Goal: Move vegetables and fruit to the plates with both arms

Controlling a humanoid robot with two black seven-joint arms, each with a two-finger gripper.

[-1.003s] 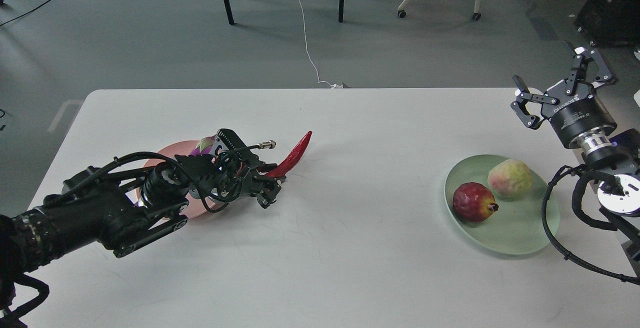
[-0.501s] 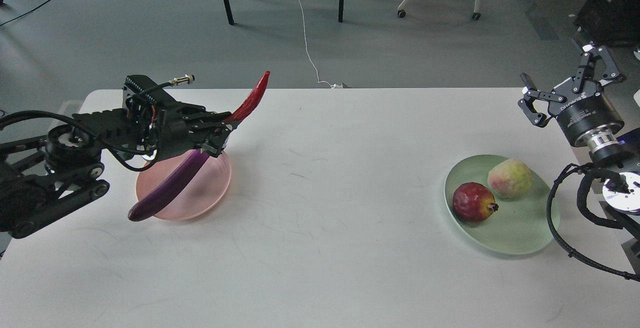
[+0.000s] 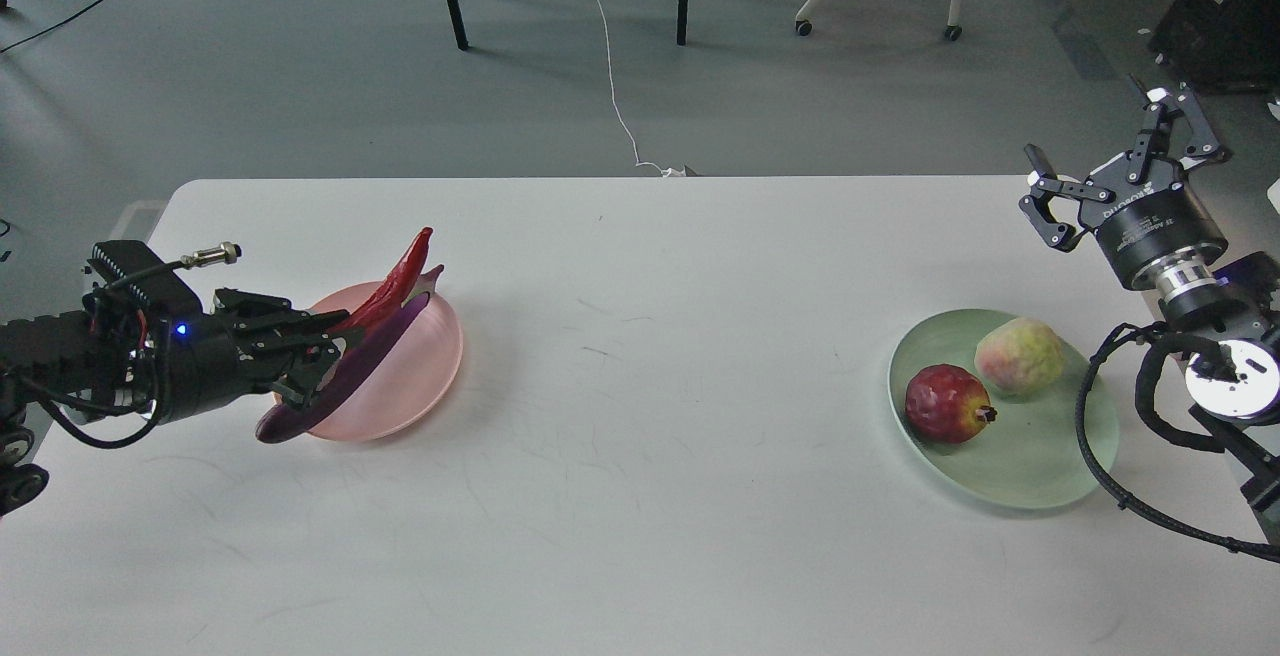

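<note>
Grey floor behind, with a trailing cable, chair legs and a wheeled chair base; white bench [image 3: 640,496] fills the head view.

Left side: left tool [image 3: 318,351] is closed on the stem end of the red chili [image 3: 392,288], holding it tilted, tip up, over the pink plate [image 3: 420,376]. Chili is clear of the plate surface as far as I can tell, so not released yet. Eggplant [image 3: 340,386] lies slantwise across the same plate, blunt end overhanging the near-left rim onto the bench. Chili sits right alongside it, probably so both vegetables end up on one plate.

Right side: right tool [image 3: 1120,186] is raised off the far right bench edge, fingers spread wide, nothing in them. Looks parked out of the way. Green plate [image 3: 1040,476] already carries the pomegranate [image 3: 948,403] and the pale yellow-green fruit [image 3: 1020,356], close together but apart, in its far half.

Judgement: fruit half done; only the chili drop remains. Risk: chili rolls off the eggplant.
</note>
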